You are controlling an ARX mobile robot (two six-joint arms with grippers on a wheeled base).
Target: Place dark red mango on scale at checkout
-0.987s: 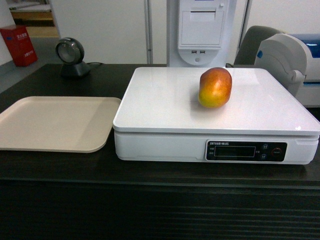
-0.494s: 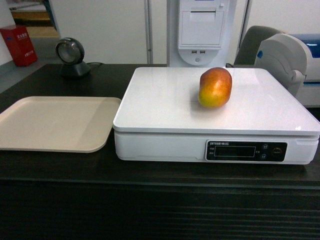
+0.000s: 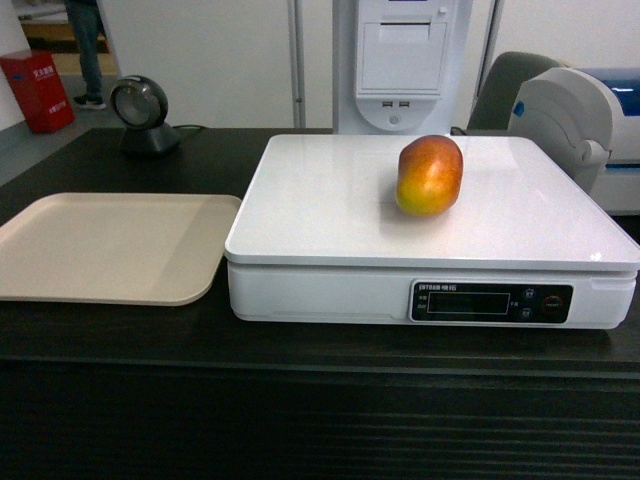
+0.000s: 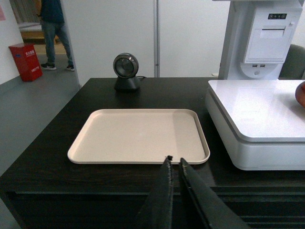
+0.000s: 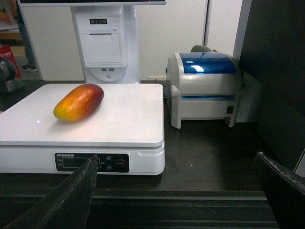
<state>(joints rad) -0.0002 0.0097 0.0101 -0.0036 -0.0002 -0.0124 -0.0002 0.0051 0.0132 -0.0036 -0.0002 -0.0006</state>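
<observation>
The dark red mango (image 3: 430,175) lies on the white top of the scale (image 3: 330,220), right of its middle; the right wrist view shows the mango (image 5: 79,102) resting free on the scale (image 5: 124,124). The scale stands on the black checkout counter (image 3: 300,350). Neither gripper appears in the head view. My left gripper (image 4: 174,161) is shut and empty, hanging before the counter's front edge near the beige tray. My right gripper (image 5: 176,160) is open wide with nothing between its fingers, held in front of the counter, below the scale's right end.
A beige tray (image 3: 60,250) lies left of the scale. A round black scanner (image 3: 145,112) stands at the back left. A white kiosk column (image 3: 400,60) rises behind the scale, and a white and blue printer (image 5: 205,88) sits to its right. A person (image 4: 52,28) stands far left.
The mango and scale have not moved. A person's legs have come into view at the far back left of the head view.
</observation>
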